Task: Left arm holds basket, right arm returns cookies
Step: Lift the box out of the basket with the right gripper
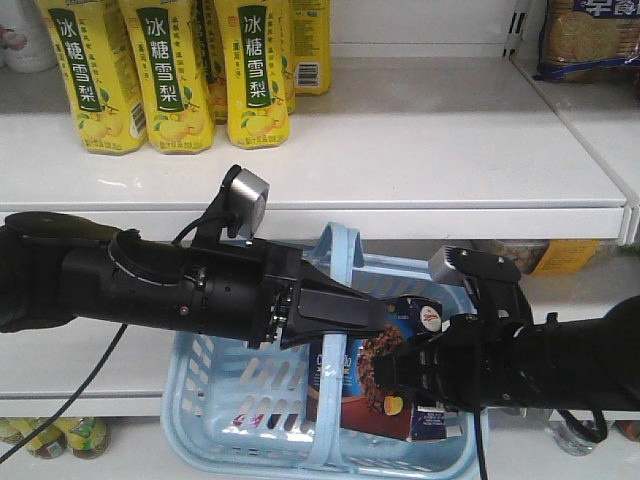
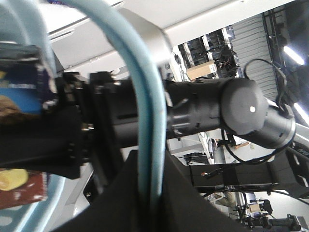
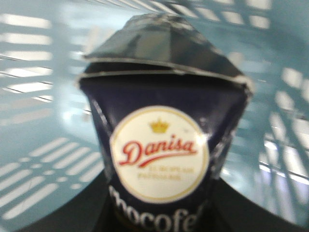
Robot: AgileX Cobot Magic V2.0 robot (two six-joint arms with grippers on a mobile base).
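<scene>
We see the left claw pressed together on the loop handle of the basket, in front of the lower shelf. The right claw pinches the right side of the cookies, and the box leans inside the basket, towards its right wall.

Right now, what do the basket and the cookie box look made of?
The basket looks like moulded light-blue plastic, slightly glossy: slotted walls and smooth loop handles. The cookie box looks like printed cardboard with a sheen: creased, folded top flaps showing pale edges.
</scene>
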